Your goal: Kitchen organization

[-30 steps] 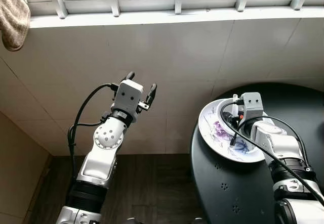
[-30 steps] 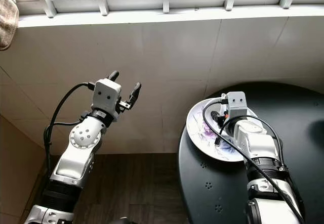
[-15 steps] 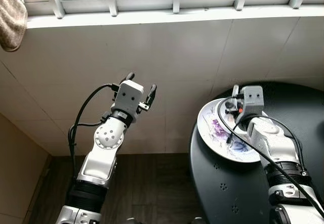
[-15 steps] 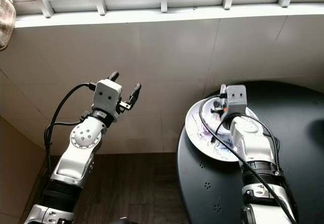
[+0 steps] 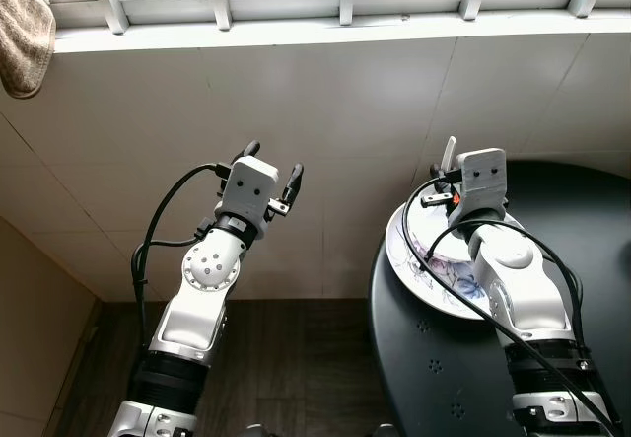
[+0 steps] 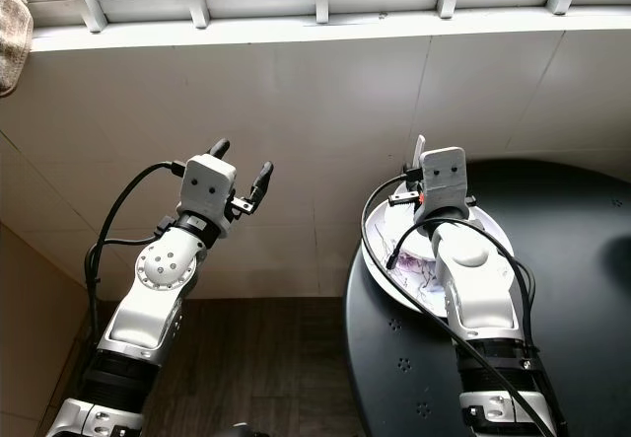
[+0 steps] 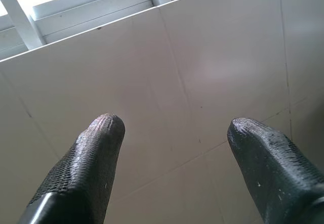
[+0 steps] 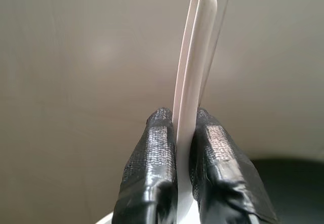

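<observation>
Plate (image 5: 449, 289), white with a purple floral print, sits at the 9 o'clock edge of the round black table (image 5: 592, 220). White spoon handle (image 8: 195, 57) rises upright above the plate's 12 o'clock rim, pinched between the clenched fingers of the right gripper (image 8: 183, 128), against the tiled wall (image 5: 375, 111). Left gripper (image 5: 273, 164) is held up well apart at the plate's 9 o'clock, fingers (image 7: 91, 158) spread, grasping nothing.

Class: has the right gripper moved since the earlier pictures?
Yes. The right gripper, shut on a white utensil, rose off the plate toward the tiled wall.
</observation>
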### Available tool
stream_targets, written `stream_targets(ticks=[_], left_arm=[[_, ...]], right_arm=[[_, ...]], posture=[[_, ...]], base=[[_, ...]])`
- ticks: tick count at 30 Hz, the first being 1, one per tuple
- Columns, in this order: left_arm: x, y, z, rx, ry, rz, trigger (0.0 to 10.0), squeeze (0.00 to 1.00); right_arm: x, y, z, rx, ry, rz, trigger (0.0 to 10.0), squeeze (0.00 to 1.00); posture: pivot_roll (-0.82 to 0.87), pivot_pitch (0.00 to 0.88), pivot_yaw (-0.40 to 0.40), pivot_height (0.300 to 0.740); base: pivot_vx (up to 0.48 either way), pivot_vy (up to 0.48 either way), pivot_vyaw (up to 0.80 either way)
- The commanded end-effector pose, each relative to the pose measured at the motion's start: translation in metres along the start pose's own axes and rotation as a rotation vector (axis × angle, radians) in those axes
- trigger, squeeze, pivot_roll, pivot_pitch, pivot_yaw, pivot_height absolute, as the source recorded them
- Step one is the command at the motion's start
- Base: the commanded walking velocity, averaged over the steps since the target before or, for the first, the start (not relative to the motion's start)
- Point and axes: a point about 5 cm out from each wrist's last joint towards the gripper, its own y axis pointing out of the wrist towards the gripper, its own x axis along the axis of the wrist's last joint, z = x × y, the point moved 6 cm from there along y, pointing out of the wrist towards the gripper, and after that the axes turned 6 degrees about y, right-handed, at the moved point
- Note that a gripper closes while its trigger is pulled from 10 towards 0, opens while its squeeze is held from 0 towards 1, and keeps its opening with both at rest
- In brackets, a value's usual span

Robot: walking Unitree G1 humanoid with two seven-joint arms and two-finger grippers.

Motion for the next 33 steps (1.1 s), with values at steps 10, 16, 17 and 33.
stream_targets(ticks=[10,16,17,33], left_arm=[[-0.004,-0.003,0.005,0.021,-0.019,0.014,10.0,0.0],[-0.005,-0.004,0.006,0.022,-0.026,0.018,10.0,0.0],[-0.005,-0.004,0.006,0.021,-0.027,0.02,10.0,0.0],[-0.005,-0.004,0.003,0.017,-0.035,0.02,10.0,0.0]], right_arm=[[0.036,-0.006,0.017,0.022,-0.22,-0.178,0.0,0.0],[0.029,-0.01,0.026,0.046,-0.21,-0.176,0.0,0.0],[0.028,-0.011,0.027,0.048,-0.208,-0.175,0.0,0.0],[0.027,-0.012,0.032,0.057,-0.172,-0.179,0.0,0.0]], posture=[[-0.12,0.015,0.036,0.74],[-0.12,0.016,0.036,0.74],[-0.12,0.019,0.035,0.74],[-0.12,0.03,0.033,0.74]], base=[[0.0,0.0,0.0],[0.0,0.084,0.0],[0.0,0.48,0.0],[0.0,0.48,0.0]])
